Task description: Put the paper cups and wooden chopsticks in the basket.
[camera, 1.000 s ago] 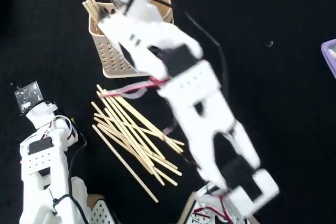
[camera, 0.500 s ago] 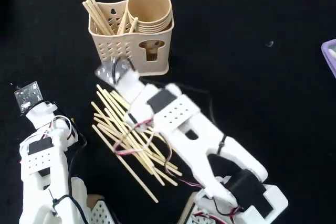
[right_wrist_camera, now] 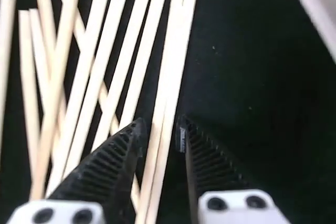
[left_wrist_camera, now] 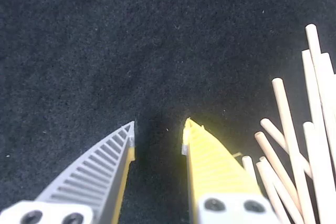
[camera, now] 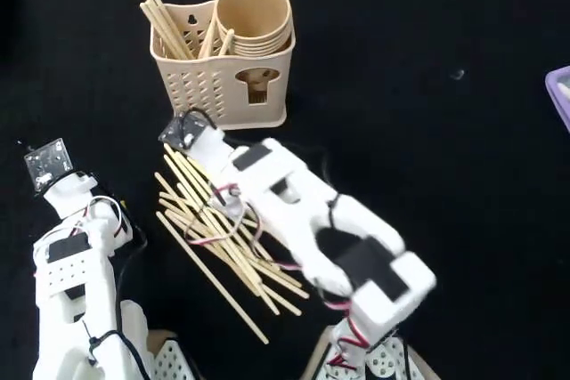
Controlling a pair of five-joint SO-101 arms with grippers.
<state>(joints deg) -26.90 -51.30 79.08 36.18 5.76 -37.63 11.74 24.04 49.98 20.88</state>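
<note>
A beige basket [camera: 223,86] stands at the back of the black table, with stacked paper cups [camera: 254,11] and several wooden chopsticks [camera: 169,24] inside. A loose pile of chopsticks [camera: 223,238] lies on the table in front of it. My right gripper [right_wrist_camera: 160,129] is low over the pile's far end, open, with two chopsticks [right_wrist_camera: 168,77] running between its black fingers. My left gripper [left_wrist_camera: 157,127] is open just over bare cloth, with chopstick ends [left_wrist_camera: 294,145] off to one side. The left arm [camera: 76,255] stands at the table's left front.
The right arm [camera: 303,211] stretches from the front edge across the pile toward the basket. A purple container [camera: 559,91] pokes in at the right edge. Black table lies open to the right of the basket.
The right arm swung from above the basket back down to the chopstick pile and lowered its gripper onto the pile's far end. The left arm has not moved.
</note>
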